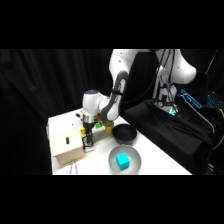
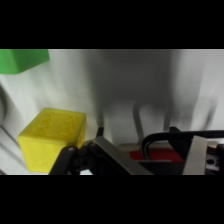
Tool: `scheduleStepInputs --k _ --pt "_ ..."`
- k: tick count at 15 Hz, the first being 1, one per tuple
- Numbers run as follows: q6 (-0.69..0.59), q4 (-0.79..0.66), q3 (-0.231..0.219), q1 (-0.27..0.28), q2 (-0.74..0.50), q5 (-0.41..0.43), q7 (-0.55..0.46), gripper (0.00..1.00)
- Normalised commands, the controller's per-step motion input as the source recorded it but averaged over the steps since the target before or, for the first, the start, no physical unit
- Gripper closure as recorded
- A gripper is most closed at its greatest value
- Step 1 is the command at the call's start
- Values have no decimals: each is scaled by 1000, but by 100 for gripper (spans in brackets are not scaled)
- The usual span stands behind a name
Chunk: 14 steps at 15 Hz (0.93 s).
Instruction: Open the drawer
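Where things lie, left to right across the white surface [image 1: 160,162]:
Cabinet: pale wooden box [image 1: 65,145] at the near left, its front facing right.
Drawer: its black loop handle [image 2: 162,140] sits on that right face, directly under the gripper [image 1: 88,142].
Jaws: cannot tell whether wide or closed.
Key relation: handle just below and beside the fingertips; pull looks rightward, away from the cabinet.
Right of it: yellow cube [image 2: 52,137], black bowl [image 1: 124,134], grey plate [image 1: 114,162] with cyan cube [image 1: 122,161].

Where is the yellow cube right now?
In the wrist view the yellow cube sits at lower left on the white table, below a green block; in the side view it shows just behind the tool.
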Motion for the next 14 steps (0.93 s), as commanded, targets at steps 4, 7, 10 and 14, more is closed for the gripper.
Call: scheduleStepInputs --k 4,7,10,14 --pt "185 -253 77 -39 -141 36 -101 0" --pt "238 -540 98 -49 -317 -3 -160 0" --pt "227 -673 87 -55 -428 -32 -165 0" --pt "159 -624 56 -55 -448 -52 -154 0"
